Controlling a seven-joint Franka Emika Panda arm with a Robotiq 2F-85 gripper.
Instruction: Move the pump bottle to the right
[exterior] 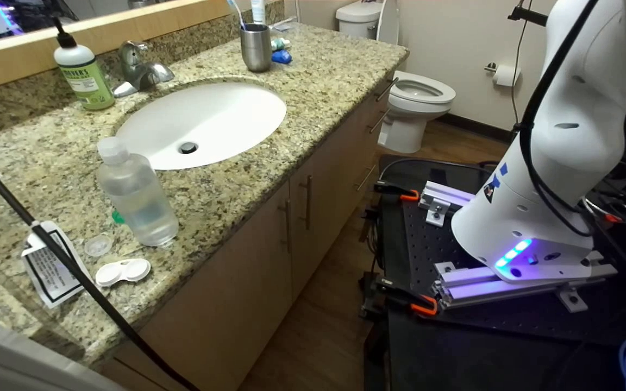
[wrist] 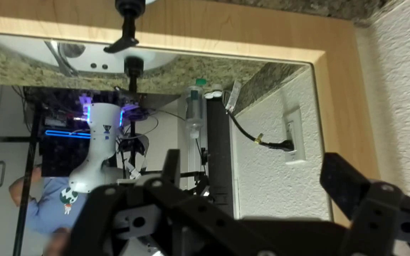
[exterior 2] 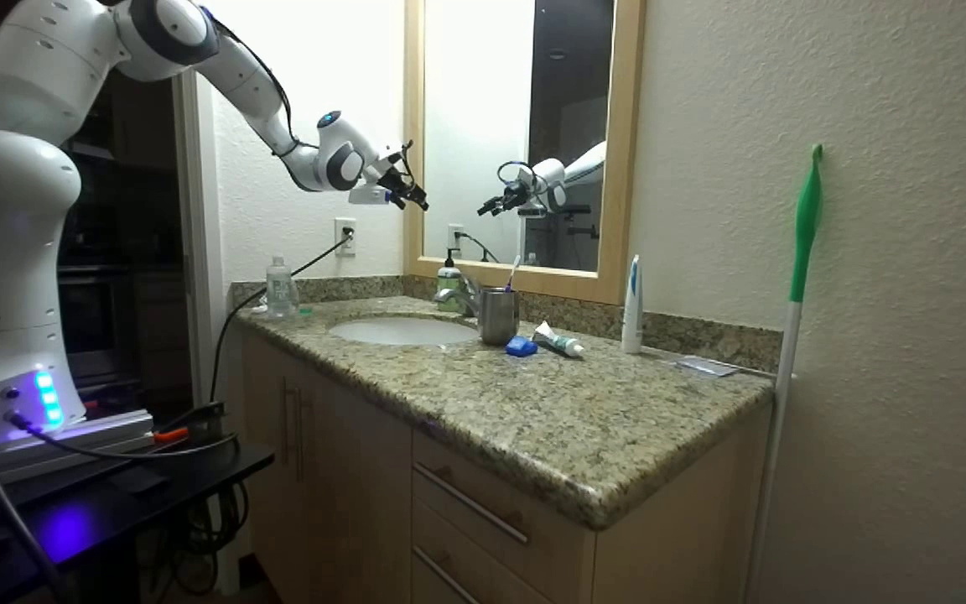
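The pump bottle (exterior: 86, 81), green with a dark pump head, stands upright at the back of the counter beside the faucet. In an exterior view it also shows (exterior 2: 449, 285), partly hidden behind the faucet. In the wrist view its dark pump head (wrist: 128, 28) shows at the top edge, with its reflection below it in the mirror. My gripper (exterior 2: 413, 204) is raised in the air near the mirror, higher than the bottle and apart from it. In the wrist view the gripper's fingers (wrist: 255, 174) are spread wide with nothing between them.
The faucet (exterior: 142, 68) and sink (exterior: 220, 119) lie beside the pump bottle. A clear bottle (exterior: 138, 195) and a contact lens case (exterior: 123, 271) stand near the counter's front. A metal cup (exterior: 256, 49) with a toothbrush stands past the sink. The mirror frame (exterior 2: 525, 281) borders the backsplash.
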